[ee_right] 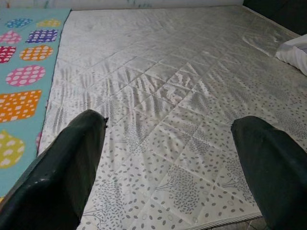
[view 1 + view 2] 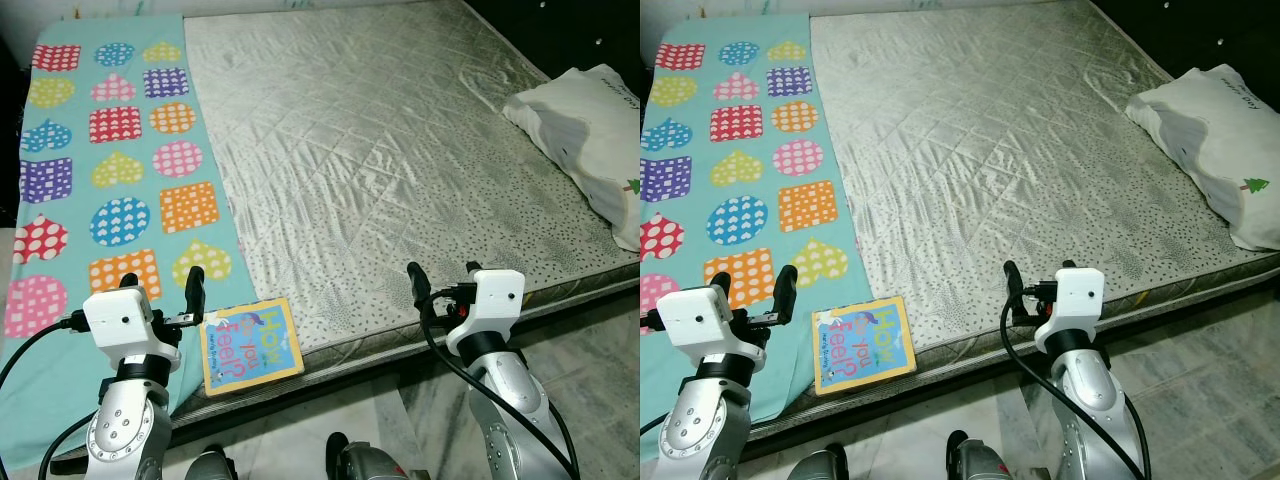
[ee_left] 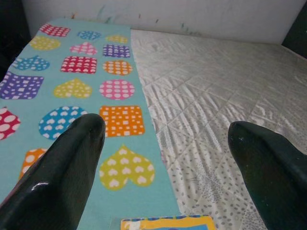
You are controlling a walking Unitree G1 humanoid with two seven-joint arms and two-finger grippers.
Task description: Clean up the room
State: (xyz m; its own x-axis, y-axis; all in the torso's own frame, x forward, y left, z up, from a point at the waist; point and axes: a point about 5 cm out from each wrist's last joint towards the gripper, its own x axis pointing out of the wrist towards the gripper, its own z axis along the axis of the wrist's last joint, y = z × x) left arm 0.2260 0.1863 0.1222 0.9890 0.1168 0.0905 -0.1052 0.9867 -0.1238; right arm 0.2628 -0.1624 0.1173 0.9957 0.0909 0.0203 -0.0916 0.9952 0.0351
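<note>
A children's book point(image 2: 250, 345) with a yellow and blue cover reading "How do you feel?" lies at the near edge of the bed, half on the turquoise blanket point(image 2: 110, 160) and half on the silver quilted mattress point(image 2: 380, 150). My left gripper point(image 2: 162, 285) hovers open just left of the book, above the blanket's near end, nothing between its fingers. In the left wrist view the book's top edge point(image 3: 168, 223) shows below the spread fingers point(image 3: 72, 163). My right gripper point(image 2: 445, 278) is open over the mattress's near edge, to the right of the book, holding nothing.
The blanket, patterned with coloured hearts, circles and squares, covers the bed's left strip. A white pillow point(image 2: 590, 130) lies at the bed's right edge. Marble floor point(image 2: 590, 370) shows beside and below the bed. A wall runs behind the bed point(image 3: 192, 14).
</note>
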